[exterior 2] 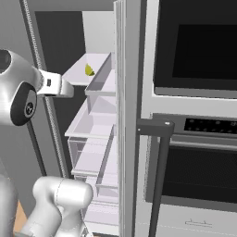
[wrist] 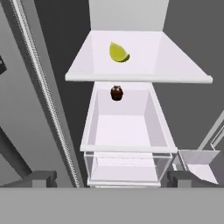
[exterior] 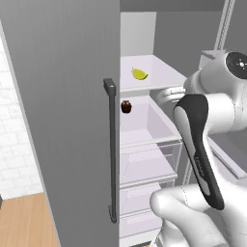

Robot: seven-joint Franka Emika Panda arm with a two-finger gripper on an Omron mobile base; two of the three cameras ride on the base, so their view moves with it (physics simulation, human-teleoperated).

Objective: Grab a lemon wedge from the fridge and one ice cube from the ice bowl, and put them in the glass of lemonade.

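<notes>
Dark fingers [wrist: 111, 178] wide apart (nothing held), lemon wedge [wrist: 118, 53] beyond.

My left base camera sits behind my arm and looks forward and slightly down past the closed grey door of the fridge [exterior: 67, 120] into its open half, close enough that the door covers nearly half the frame. My right base camera looks from the other side, along the edge of the swung-open door, with the oven [exterior 2: 199, 115] beside it. My hand camera faces straight into the white interior from nearer, looking down onto the top shelf [wrist: 140, 57] and the open drawer [wrist: 127, 127] under it. All three views share that shelf with the lemon wedge [wrist: 118, 53] on it.
</notes>
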